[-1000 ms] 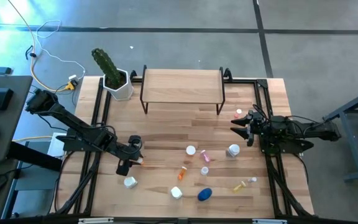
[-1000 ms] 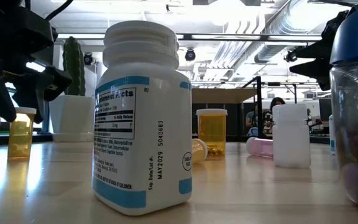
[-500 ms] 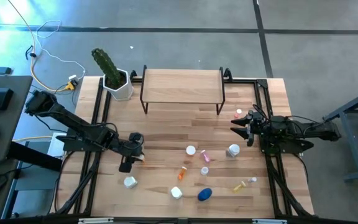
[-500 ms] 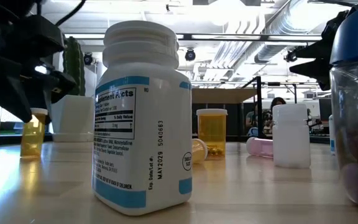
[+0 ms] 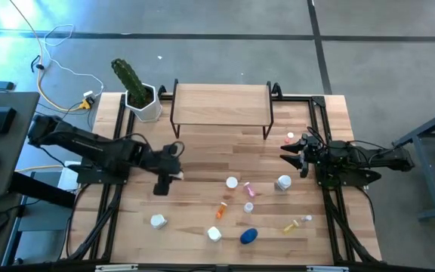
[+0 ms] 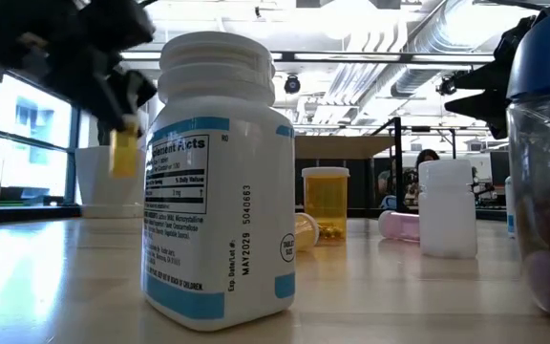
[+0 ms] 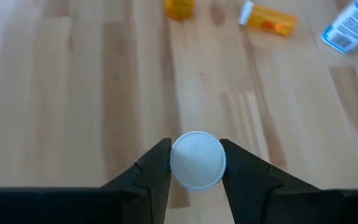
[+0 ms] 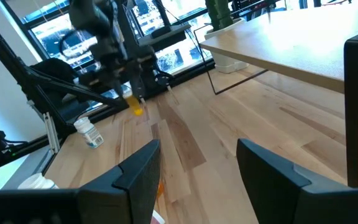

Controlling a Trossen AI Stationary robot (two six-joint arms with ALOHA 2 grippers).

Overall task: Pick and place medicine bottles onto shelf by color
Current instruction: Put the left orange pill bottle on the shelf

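Left gripper (image 5: 174, 174) is clamping a small yellow-orange bottle (image 6: 123, 153) with a ribbed white cap (image 7: 196, 159); the two dark fingers (image 7: 156, 169) are closed to the cap's width, pressing it on both sides. In the low view the bottle is hanging clear of the tabletop (image 5: 202, 159), over the table's left-centre, in front of the shelf (image 5: 220, 103) and apart from it.

Right gripper (image 5: 291, 153) is waiting at the right edge of the table, fingers (image 8: 138, 168) half open and holding nothing.

Shelf: smooth light wooden rectangle on thin black metal legs, bare on top.

The other bottles are sitting scattered on the plank-grain wood nearer the front: a white-capped jar (image 5: 158, 221), an orange bottle (image 5: 222, 209) on its side, a pink one (image 5: 249, 188), a rounded blue bottle (image 5: 248, 236). A white labelled cylinder with ridged cap (image 6: 218, 182) is standing upright closest to the low camera.

A cactus in a white hexagonal pot (image 5: 145, 103) is standing just beside the shelf's left end.
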